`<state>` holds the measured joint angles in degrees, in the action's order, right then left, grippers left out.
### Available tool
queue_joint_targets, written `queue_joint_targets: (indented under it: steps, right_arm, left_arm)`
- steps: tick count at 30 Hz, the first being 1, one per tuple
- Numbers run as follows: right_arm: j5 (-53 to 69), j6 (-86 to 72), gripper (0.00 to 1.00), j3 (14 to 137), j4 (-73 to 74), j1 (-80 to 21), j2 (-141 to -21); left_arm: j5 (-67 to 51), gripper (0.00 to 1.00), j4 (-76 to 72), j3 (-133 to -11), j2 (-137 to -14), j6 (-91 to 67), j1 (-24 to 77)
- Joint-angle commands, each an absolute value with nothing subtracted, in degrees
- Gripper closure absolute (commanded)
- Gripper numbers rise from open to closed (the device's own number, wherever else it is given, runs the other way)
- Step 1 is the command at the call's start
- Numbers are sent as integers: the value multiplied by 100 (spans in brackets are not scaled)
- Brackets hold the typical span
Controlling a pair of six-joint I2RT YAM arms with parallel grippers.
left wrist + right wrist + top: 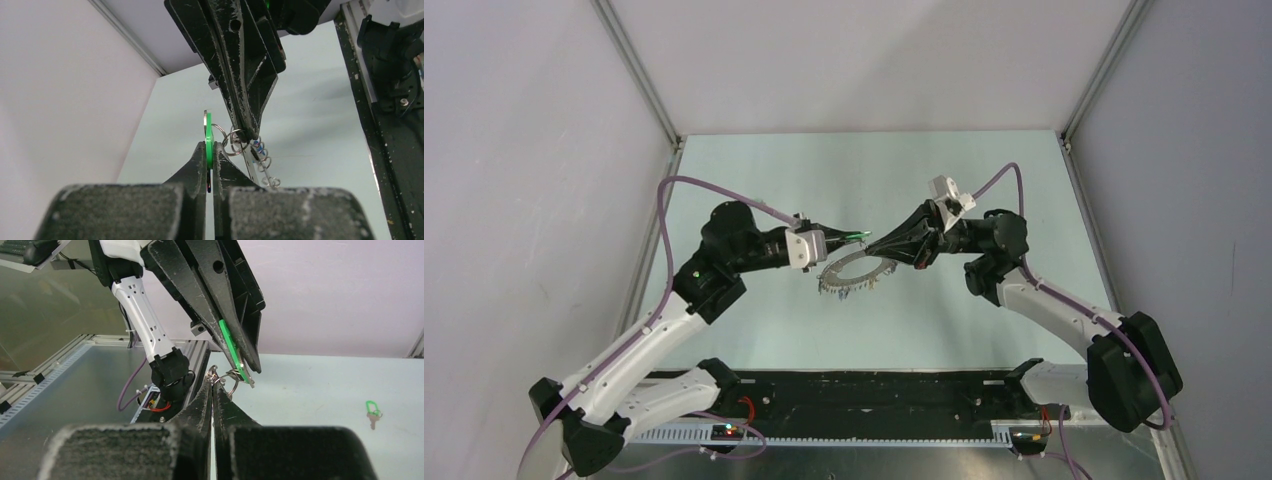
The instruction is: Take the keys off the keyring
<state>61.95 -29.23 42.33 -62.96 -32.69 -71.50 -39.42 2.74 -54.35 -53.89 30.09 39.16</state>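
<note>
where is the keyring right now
In the top external view the keyring is near the middle of the table, just below the left end effector and its green key, with the right end effector at its upper edge.

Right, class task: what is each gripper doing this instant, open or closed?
Left gripper: closed on the green key.
Right gripper: closed on a small wire ring beside that key.

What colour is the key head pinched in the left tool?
Green; the left wrist view shows the key head in the left tool best.
</note>
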Motion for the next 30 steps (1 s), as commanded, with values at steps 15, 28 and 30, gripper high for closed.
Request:
queue_joint_targets:
  steps: [15,28,30]
  right_arm:
    - [5773,-2790,100,3928,-8155,-3320,-6610]
    - [5528,-2590,100,3744,-8185,-3285,-6325]
    - [5533,-2592,100,3684,-8163,-3264,-6311]
  left_arm:
    - [-3141,100,457,-5667,-5583,2275,3848]
    - [-2997,100,531,-5676,-5598,2123,3810]
    - [-3006,100,529,-5671,-5563,2141,3814]
